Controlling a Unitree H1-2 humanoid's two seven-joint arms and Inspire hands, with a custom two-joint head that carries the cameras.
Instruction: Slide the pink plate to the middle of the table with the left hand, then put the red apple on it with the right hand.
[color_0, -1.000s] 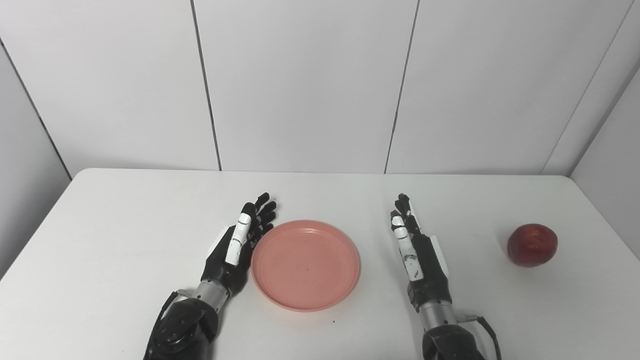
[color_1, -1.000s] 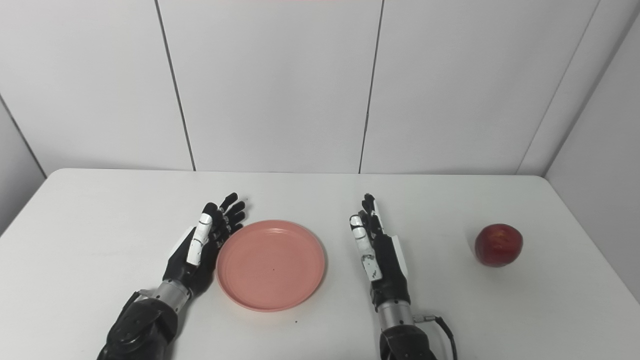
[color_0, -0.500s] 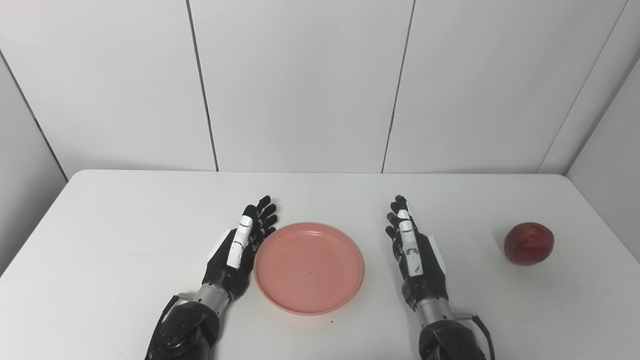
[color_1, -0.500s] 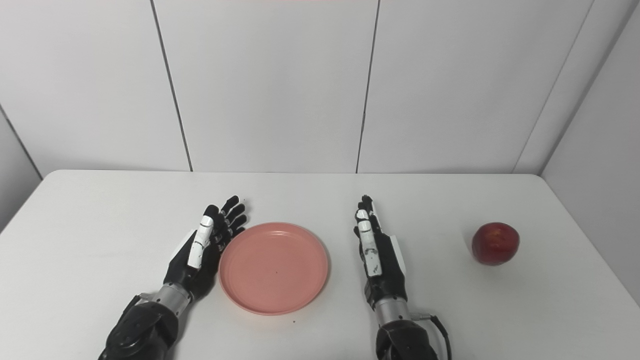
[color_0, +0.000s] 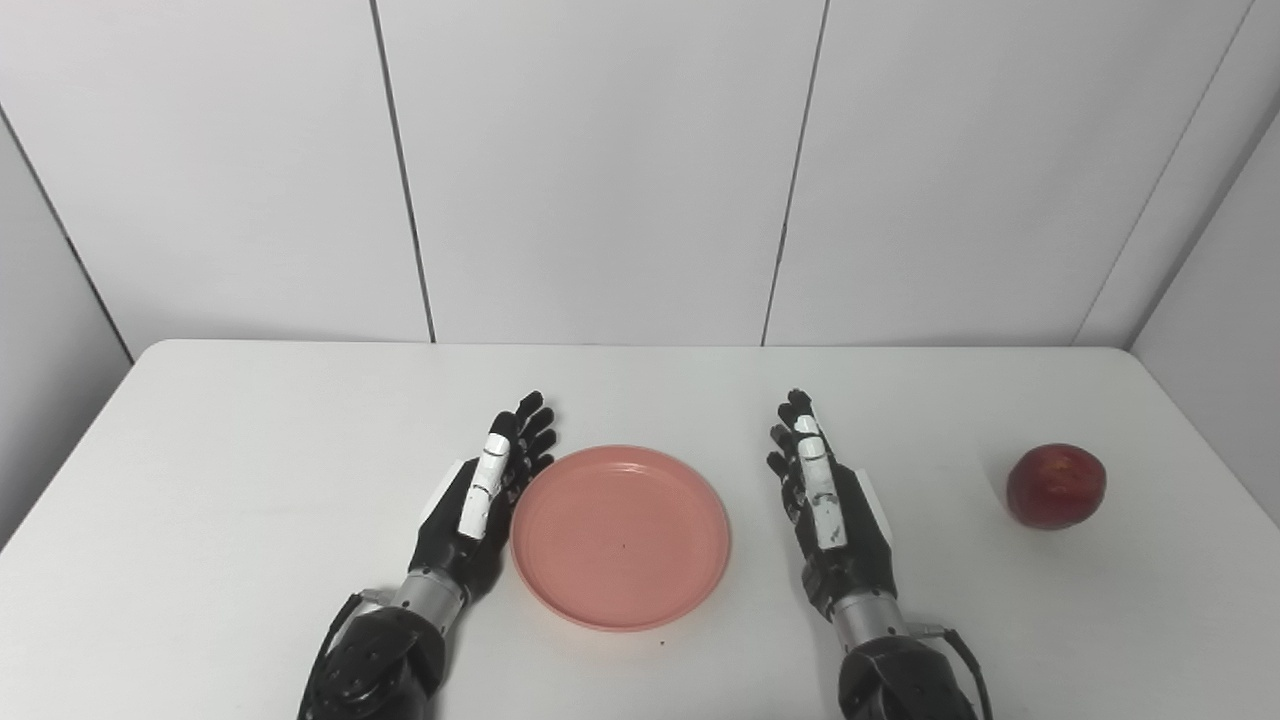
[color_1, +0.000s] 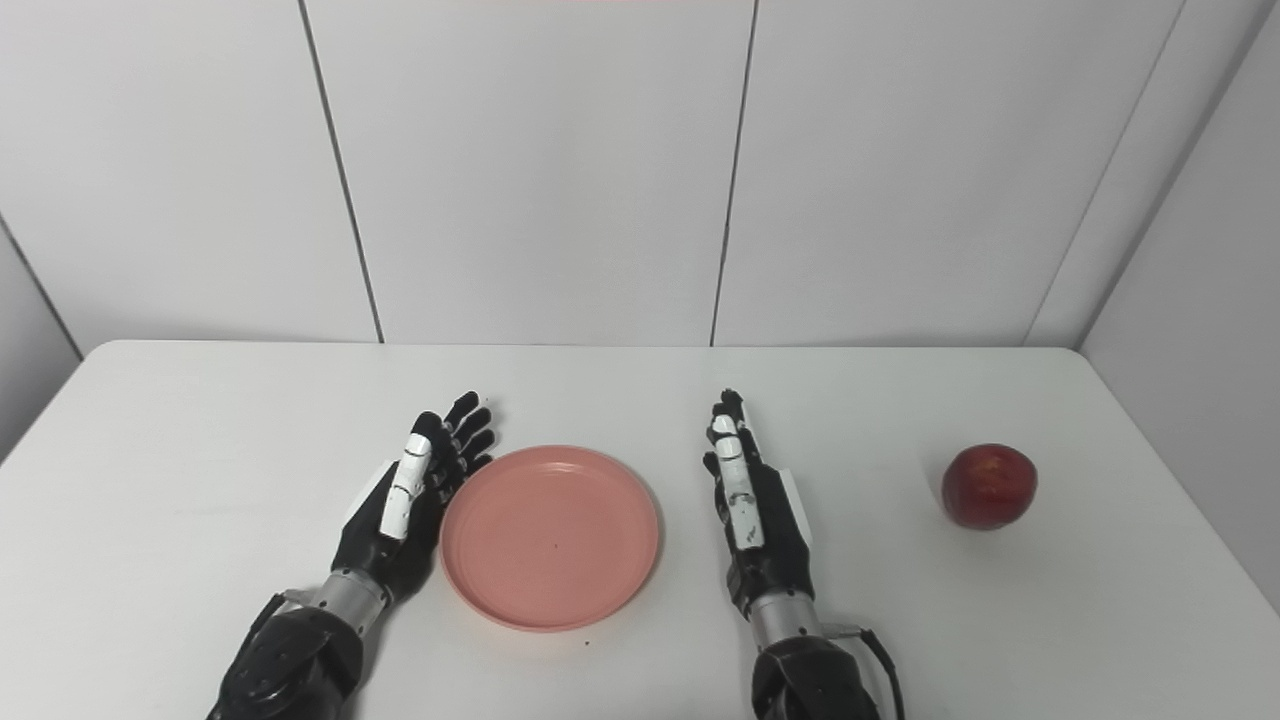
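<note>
Pink plate (color_0: 621, 536) sits flat on the white table (color_0: 200, 480), roughly centre, toward the near edge, nothing on it. Left hand (color_0: 478, 497) is edge-on just beside the plate's left rim, fingers (color_0: 533, 428) extended and spread a little, palm facing the plate, holding nothing; can't tell if it actually touches the rim, looks like contact or close to it along the lower part of the hand. Right hand (color_0: 829, 505) is also edge-on with fingers straight and empty, standing on the table a bit right of the plate, clear gap between them. Red apple (color_0: 1055, 486) rests on the table near the right edge, well apart from the right hand and from the plate. Black cable (color_0: 962, 645) trails by the right wrist. White panelled wall (color_0: 600, 170) behind the table.
</note>
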